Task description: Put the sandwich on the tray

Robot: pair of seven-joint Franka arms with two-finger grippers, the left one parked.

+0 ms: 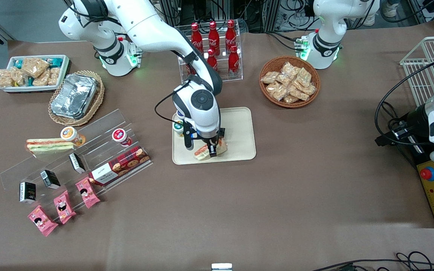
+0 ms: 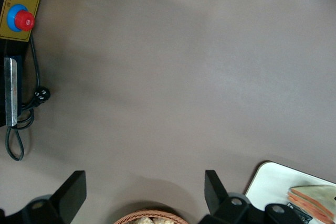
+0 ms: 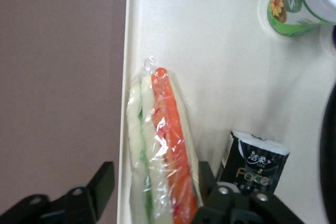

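Sandwich flat on the tray, between wide-spread fingers of the gripper.

The small black tissue packet with a white top, lying on the cream-beige tray, reads "Face". The red glass bottles in the clear rack carry white Coca-Cola script.

Brown table, cables, metal framing above
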